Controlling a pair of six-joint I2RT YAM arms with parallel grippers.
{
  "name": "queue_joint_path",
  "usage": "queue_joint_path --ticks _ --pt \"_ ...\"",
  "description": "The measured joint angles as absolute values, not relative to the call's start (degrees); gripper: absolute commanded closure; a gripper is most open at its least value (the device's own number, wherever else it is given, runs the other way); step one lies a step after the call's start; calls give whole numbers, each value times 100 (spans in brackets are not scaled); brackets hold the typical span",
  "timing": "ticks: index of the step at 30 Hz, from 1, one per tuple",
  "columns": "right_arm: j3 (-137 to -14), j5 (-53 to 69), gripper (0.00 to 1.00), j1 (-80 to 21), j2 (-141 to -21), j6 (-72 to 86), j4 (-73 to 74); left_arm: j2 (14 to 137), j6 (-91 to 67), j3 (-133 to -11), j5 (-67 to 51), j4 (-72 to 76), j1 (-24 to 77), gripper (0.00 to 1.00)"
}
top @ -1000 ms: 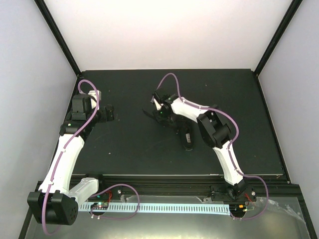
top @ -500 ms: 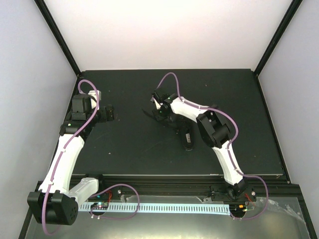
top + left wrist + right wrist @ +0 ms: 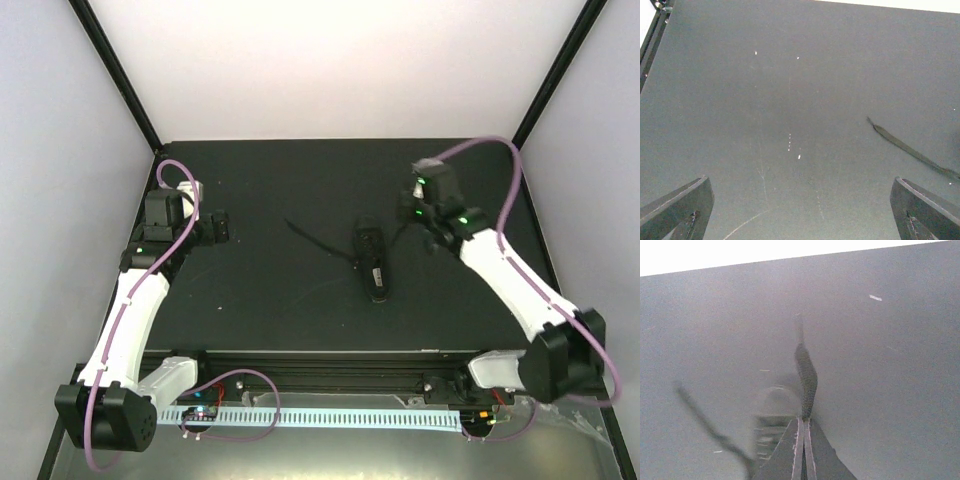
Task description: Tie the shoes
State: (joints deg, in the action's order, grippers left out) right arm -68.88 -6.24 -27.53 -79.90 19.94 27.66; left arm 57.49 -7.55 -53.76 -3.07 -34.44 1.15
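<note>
The small black shoe [image 3: 372, 262] lies on the black mat near the middle, lengthwise towards me. One thin black lace [image 3: 316, 241] trails from it to the left; its end shows in the left wrist view [image 3: 902, 145]. My right gripper [image 3: 412, 216] is to the right of and behind the shoe. In the right wrist view it [image 3: 803, 422] is shut on the other lace [image 3: 807, 380], whose end sticks out past the tips. My left gripper [image 3: 216, 228] is open and empty at the left, well away from the shoe. Its fingers [image 3: 677, 205] are spread wide above bare mat.
The black mat [image 3: 270, 290] covers the table, with white walls at the back and sides. A black rail and a white cable strip [image 3: 330, 415] run along the near edge by the arm bases.
My right arm has swung from left of and behind the shoe over to its right, carrying a lace end with it. The left arm has not moved.
</note>
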Motion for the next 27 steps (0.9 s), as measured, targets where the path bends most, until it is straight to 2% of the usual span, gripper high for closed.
queue_joint_path --ticks 5,6,7,9,10,12,16,18,22,27 --pt "-5059 -869 98 -1551 -6936 2547 2615 5791 -755 -5376 -392 -3441 115 1" --pt "-4740 -888 91 -1457 -6855 2646 2611 5811 -757 -5376 -436 -3437 121 1" --pt "-4438 -902 77 -1400 -6790 2753 2635 5822 -760 -5376 -478 -3424 134 1" --pt "-4125 -945 41 -1347 -6707 2930 2755 5870 -762 -5376 -593 -3415 187 1" --pt "-4062 -978 30 -1341 -6652 2980 2823 5907 -764 -5380 -711 -3430 231 1" --pt "-4023 -1020 21 -1341 -6348 2926 2856 5964 -766 -5395 -921 -3465 279 1" --pt "-4265 -873 21 -1341 -5343 2370 2674 5885 -742 -5422 -1072 -3507 314 1" --pt "-4694 -613 24 -1341 -5352 2126 2655 5782 -746 -5422 -1046 -3472 314 1" --pt "-5524 64 25 -1557 -6237 1787 2456 5513 -805 -5417 -980 -3170 314 1" --pt "-6101 541 27 -2547 -7872 1522 2491 5470 -845 -5328 -823 -2858 314 1"
